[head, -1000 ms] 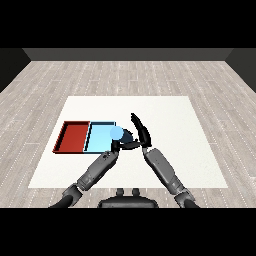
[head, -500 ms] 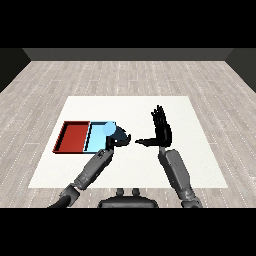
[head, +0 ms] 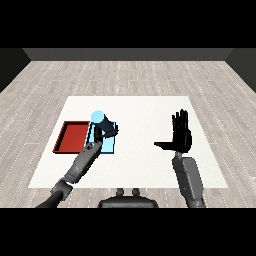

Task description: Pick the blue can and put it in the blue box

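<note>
Curling left hand [head: 106, 131] round blue can [head: 98, 118]

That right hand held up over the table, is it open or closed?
Open. The right hand has straight fingers and its thumb stuck out sideways, with nothing in it. The left hand holds the blue can.

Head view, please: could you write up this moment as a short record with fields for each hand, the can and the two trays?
left hand: curled round the blue can, over the light blue tray
blue can: tilted in the left hand, pale top showing
right hand: open, fingers straight, thumb out, holding nothing, off to the right
light blue tray: right of the red tray, edges meeting
red tray: nothing visible in it
table: white, bears both trays
</note>
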Controlling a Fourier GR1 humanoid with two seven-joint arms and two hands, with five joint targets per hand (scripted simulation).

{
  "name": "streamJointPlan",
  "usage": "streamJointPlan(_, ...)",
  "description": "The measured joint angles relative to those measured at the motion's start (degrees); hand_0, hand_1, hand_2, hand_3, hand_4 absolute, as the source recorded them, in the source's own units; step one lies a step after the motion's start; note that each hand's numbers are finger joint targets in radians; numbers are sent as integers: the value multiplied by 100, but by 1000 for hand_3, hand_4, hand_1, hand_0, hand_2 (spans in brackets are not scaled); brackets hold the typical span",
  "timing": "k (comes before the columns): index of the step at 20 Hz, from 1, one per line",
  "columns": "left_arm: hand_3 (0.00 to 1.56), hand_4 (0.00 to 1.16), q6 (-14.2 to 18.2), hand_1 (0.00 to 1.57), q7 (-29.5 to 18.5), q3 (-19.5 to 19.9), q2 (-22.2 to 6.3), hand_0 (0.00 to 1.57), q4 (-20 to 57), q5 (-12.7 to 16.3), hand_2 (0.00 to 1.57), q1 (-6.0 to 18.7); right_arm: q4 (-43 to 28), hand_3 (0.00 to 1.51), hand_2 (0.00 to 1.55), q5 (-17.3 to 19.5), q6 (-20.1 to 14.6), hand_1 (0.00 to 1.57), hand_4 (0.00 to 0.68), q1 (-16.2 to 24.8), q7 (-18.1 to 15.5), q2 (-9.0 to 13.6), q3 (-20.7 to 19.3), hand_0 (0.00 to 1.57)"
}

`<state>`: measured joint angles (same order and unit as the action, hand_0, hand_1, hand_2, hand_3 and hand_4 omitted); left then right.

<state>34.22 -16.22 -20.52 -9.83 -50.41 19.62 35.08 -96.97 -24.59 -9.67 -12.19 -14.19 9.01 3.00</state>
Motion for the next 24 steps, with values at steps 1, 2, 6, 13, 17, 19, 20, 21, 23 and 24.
streamJointPlan(1,1488,1115,-3,1571,78,75,-28,1571,138,-37,1571,126,124,0,0,-5,50,0,0,-8,-83,-6,-63,0)
streamJointPlan(2,1502,1112,-54,1571,106,163,-49,1571,310,-51,1571,198,181,0,0,0,76,0,0,2,-113,5,-113,0)
streamJointPlan(6,1490,1104,-265,1571,93,490,-163,1571,1372,-102,1571,616,397,0,0,-3,85,0,0,-46,-140,4,-246,0)
streamJointPlan(13,1347,986,-446,1571,421,744,-261,1571,3086,-256,1511,1132,740,0,0,9,123,0,0,-143,-208,-28,-359,0)
streamJointPlan(17,1110,927,-313,1234,621,737,-118,1234,3883,-409,1144,1226,938,0,0,-39,153,0,0,-279,-186,-9,-463,0)
streamJointPlan(19,811,926,-328,954,801,736,-66,954,4214,-447,869,1205,1031,0,0,-58,175,0,0,-287,-197,-2,-507,0)
streamJointPlan(20,640,908,-384,1148,839,733,-47,1148,4348,-467,1050,1175,1060,0,0,-63,188,0,0,-295,-187,-10,-502,0)
streamJointPlan(21,415,933,-432,887,900,725,-14,887,4472,-492,753,1172,1080,0,0,-62,228,0,0,-260,-231,-11,-504,0)
streamJointPlan(23,550,775,-581,1156,852,720,-34,1156,4579,-542,1079,1147,1128,0,0,-70,246,0,0,-351,-216,-3,-528,0)
streamJointPlan(24,399,606,-663,1348,893,738,-39,1348,4623,-541,1240,1182,1128,0,0,-73,279,0,0,-336,-240,-6,-527,0)
